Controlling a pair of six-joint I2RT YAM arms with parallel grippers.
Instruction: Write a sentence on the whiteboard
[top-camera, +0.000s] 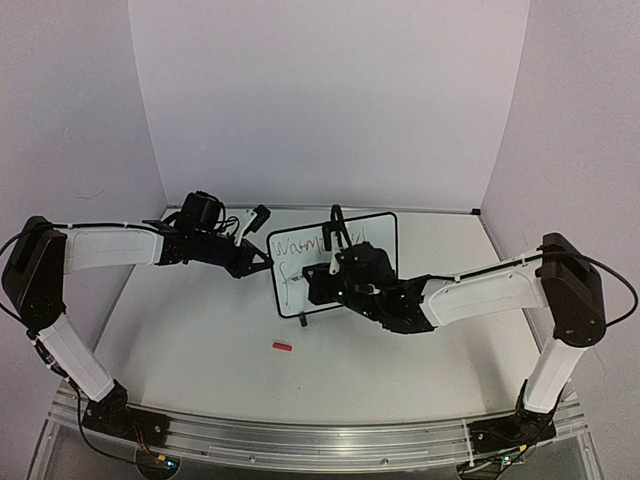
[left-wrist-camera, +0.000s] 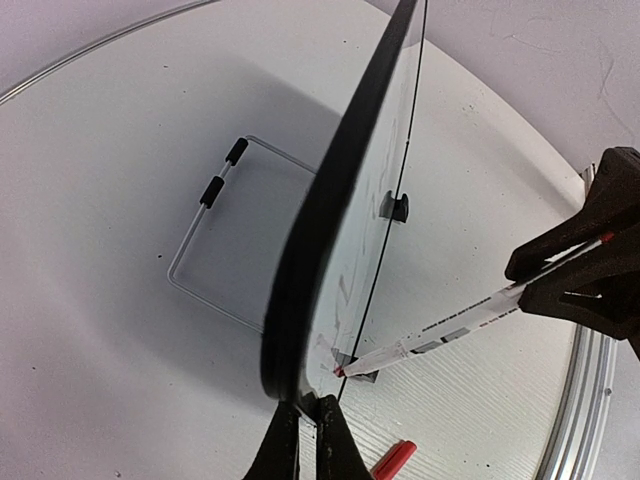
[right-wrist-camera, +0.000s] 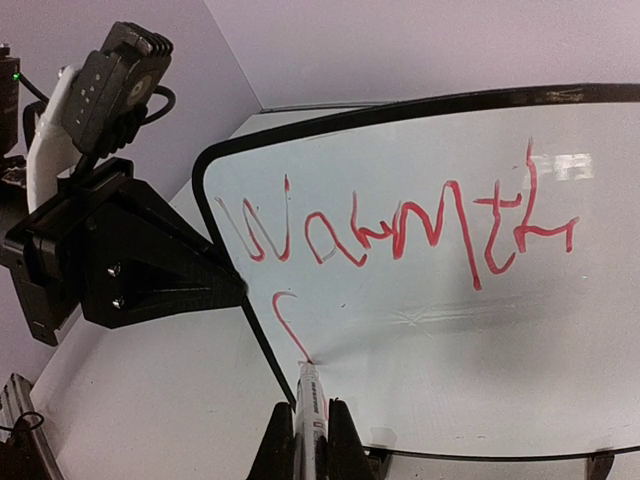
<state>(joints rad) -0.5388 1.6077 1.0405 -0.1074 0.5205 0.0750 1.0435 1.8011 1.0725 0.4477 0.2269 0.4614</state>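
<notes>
We note the whiteboard (top-camera: 380, 240) standing on the table (top-camera: 190, 330), left pincer (top-camera: 262, 257) clamped on its left edge, right pincer (right-wrist-camera: 310, 440) clamped on a marker (left-wrist-camera: 450, 335) whose tip touches the board under the red sentence (right-wrist-camera: 400, 230), reading "Warmth" plus one lower stroke.

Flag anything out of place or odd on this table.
Only a small red cap, likely off the marker, lies loose on the table in front of the whiteboard. Nothing looks spilled or damaged.
</notes>
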